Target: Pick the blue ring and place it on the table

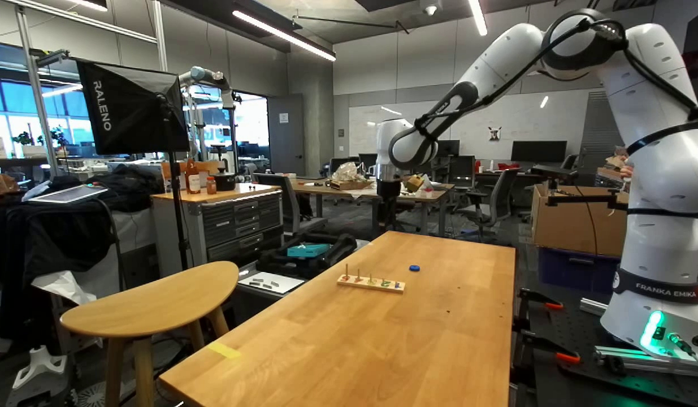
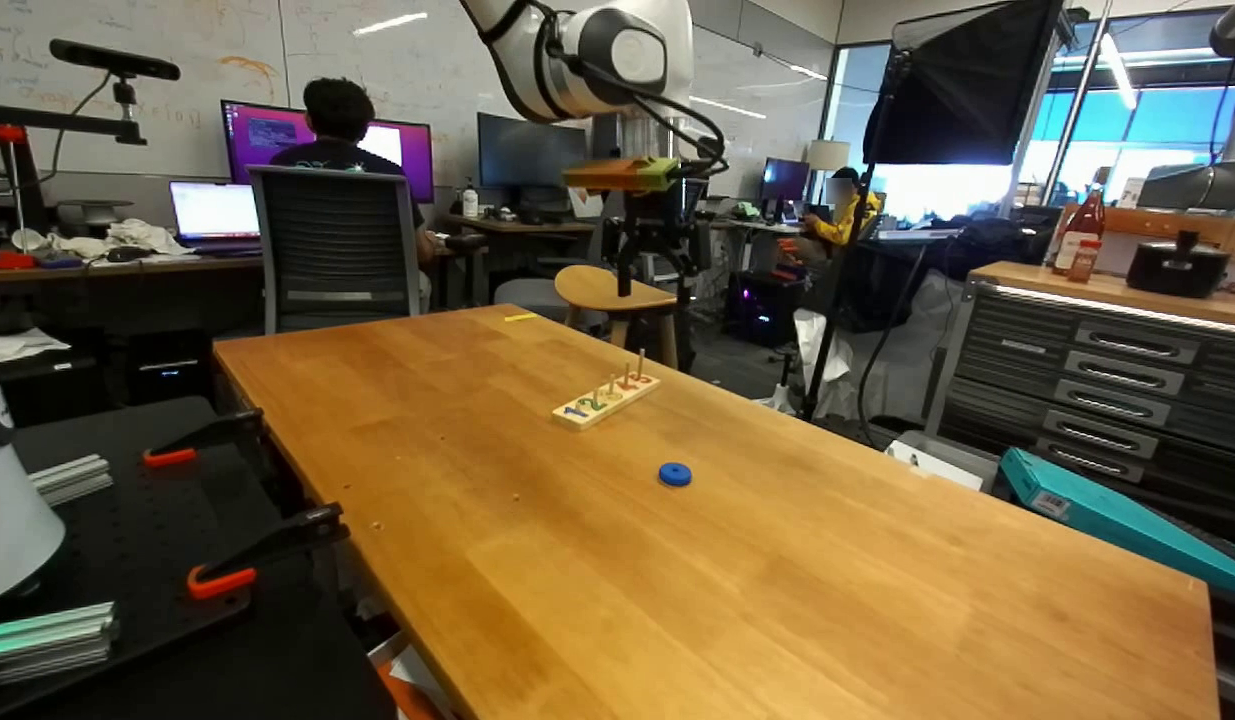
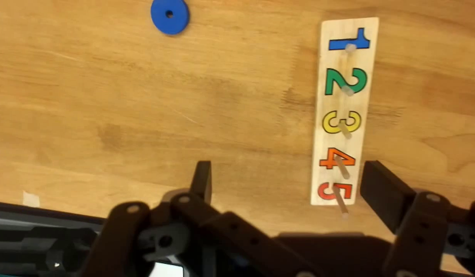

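Note:
The blue ring is a small flat disc with a hole in its middle. It lies flat on the light-wood table [image 1: 439,339] in both exterior views [image 1: 415,268] [image 2: 675,474]. In the wrist view the blue ring [image 3: 170,26] lies at the top, left of centre, on the bare tabletop [image 3: 241,88]. My gripper [image 3: 286,169] is open, with nothing between its fingers. It hangs well above the table near its edge, apart from the ring, and shows in both exterior views [image 1: 386,217] [image 2: 655,285].
A pale wooden rack with upright pegs and coloured numbers [image 1: 371,284] [image 2: 607,403] [image 3: 341,109] lies on the table near the ring. A rounded wooden stool [image 1: 156,305] stands beside the table. Dark clamps with orange parts [image 2: 222,580] sit at the robot-side edge.

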`<state>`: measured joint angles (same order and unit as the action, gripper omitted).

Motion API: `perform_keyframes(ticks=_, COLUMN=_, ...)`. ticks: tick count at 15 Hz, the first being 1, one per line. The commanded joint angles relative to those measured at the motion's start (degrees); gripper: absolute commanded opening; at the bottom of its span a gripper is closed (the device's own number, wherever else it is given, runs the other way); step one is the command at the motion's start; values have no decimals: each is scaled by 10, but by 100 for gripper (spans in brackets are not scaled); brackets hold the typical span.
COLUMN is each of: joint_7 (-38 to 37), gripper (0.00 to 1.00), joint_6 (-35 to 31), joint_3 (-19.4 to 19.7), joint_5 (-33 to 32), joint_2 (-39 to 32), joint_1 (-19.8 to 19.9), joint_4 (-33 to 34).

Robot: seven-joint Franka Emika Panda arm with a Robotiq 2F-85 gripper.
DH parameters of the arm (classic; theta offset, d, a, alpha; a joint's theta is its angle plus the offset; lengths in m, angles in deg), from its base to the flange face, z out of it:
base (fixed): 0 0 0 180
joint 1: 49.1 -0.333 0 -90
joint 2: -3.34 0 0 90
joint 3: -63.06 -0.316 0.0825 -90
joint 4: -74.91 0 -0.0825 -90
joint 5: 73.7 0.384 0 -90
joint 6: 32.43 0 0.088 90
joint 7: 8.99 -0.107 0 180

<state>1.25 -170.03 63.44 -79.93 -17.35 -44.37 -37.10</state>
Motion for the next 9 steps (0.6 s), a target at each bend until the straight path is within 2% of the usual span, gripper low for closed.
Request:
perform_keyframes(ticks=1, joint_7=3, gripper=100, joint_6=67, joint_3=1, joint_5=10, joint_2=79, joint_1=-5, joint_4=-40)
perform_keyframes(ticks=6, joint_7=-16, gripper=100, joint_6=143, joint_3=11, joint_5=-5, joint_2=129, joint_1=-8, joint_4=-71)
perform_keyframes(ticks=7, joint_7=-4, gripper=100, joint_6=121, joint_3=9, joint_5=2, joint_2=100, joint_1=-7, joint_4=-49)
perform_keyframes(ticks=9, joint_7=-4, gripper=100, joint_6=132, joint_3=10, joint_5=2, joint_2=109, joint_1=-7, joint_4=-59)
